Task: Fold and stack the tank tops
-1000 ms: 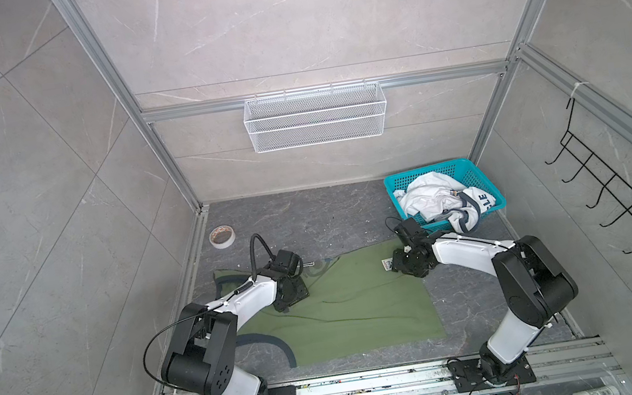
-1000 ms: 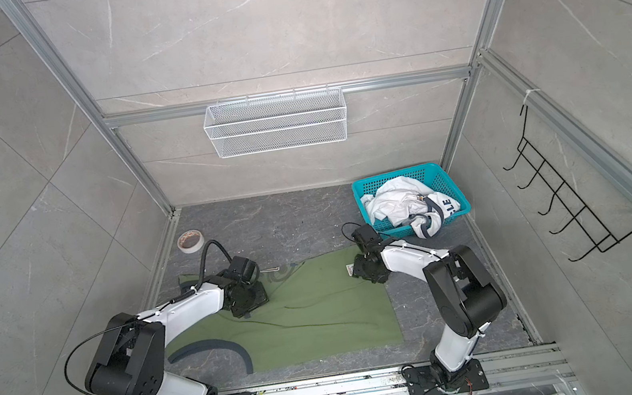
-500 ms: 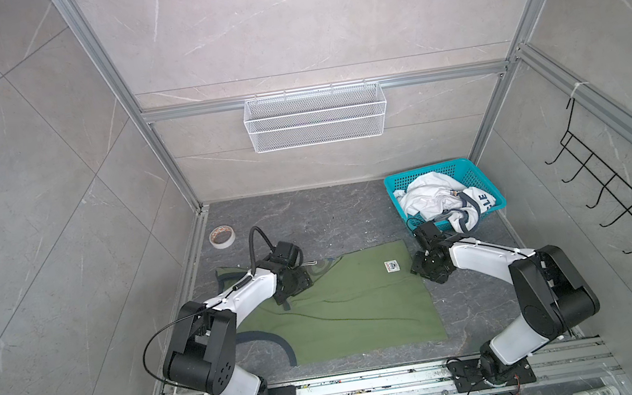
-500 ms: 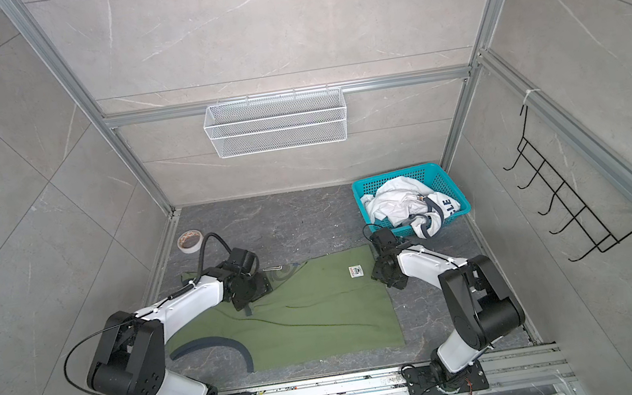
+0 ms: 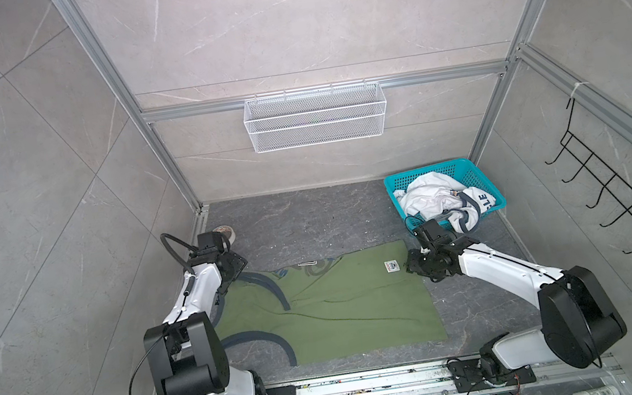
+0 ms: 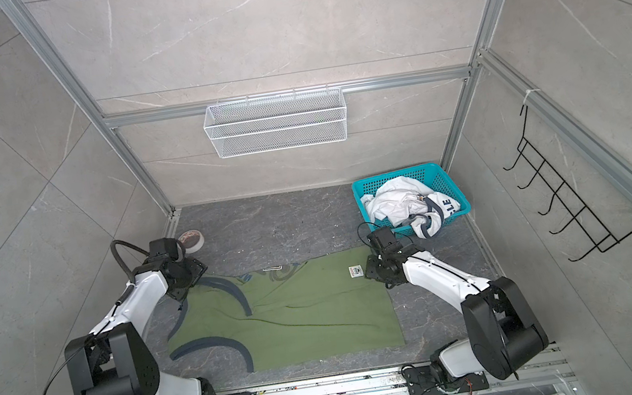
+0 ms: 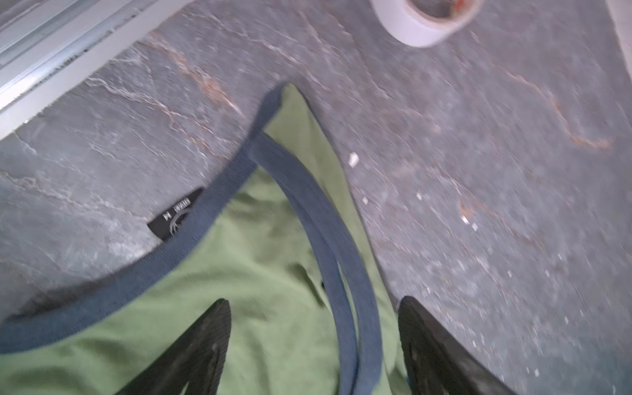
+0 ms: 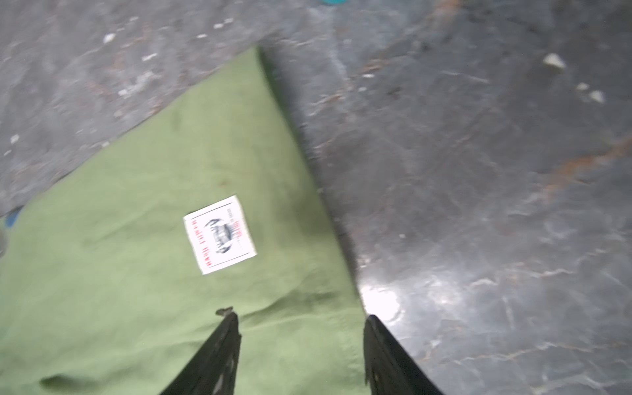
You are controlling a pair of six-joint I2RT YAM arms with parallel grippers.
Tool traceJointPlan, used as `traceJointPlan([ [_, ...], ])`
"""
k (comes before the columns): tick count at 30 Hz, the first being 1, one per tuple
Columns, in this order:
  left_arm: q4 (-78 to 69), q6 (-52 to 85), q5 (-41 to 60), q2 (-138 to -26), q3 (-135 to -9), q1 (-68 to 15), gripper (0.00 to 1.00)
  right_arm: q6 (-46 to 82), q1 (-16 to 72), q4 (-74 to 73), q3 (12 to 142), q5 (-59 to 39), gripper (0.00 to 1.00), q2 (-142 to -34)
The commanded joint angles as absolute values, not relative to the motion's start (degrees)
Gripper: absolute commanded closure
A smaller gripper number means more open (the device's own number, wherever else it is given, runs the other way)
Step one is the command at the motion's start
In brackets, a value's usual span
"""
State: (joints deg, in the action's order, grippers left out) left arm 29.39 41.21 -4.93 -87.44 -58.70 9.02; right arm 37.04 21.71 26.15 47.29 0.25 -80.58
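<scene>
Olive green tank top point(image 5: 342, 308) spread flat on the dark stone tabletop point(image 5: 301, 221) between the arms, grey-trimmed straps toward the left arm, hem toward the right. Left gripper point(image 7: 314, 304): jaws apart above a shoulder strap, clasping nothing. Right gripper point(image 8: 301, 315): jaws apart, straddling the hem edge near a white label point(image 8: 220, 235), clasping nothing. White tank top point(image 5: 428, 201) crumpled in the teal basket point(image 5: 428, 171). Tape roll point(image 6: 192, 240) near the left gripper.
</scene>
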Motion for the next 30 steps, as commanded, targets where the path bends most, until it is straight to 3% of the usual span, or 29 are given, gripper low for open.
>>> traceJointPlan([
  [1,25.4,41.0,-5.1,-92.0,-61.0,11.3,0.22,33.7,22.5,24.4,47.3,-2.8,0.39,-79.3],
  [11,23.9,38.7,-8.0,-102.4,-68.0,13.6,0.31,31.3,22.8,20.7,45.4,-7.0,0.38,-80.9],
  [19,25.3,38.9,-7.3,-107.0,-71.2,14.2,0.47,31.3,22.8,20.6,45.8,-6.9,0.38,-81.8],
  [23,25.6,39.4,-6.5,-107.5,-71.6,14.2,0.51,31.4,22.8,20.9,46.0,-6.4,0.38,-82.3],
  [30,27.9,40.5,-6.3,-108.1,-73.1,14.2,0.75,32.0,22.8,21.7,46.3,-5.4,0.38,-82.4],
])
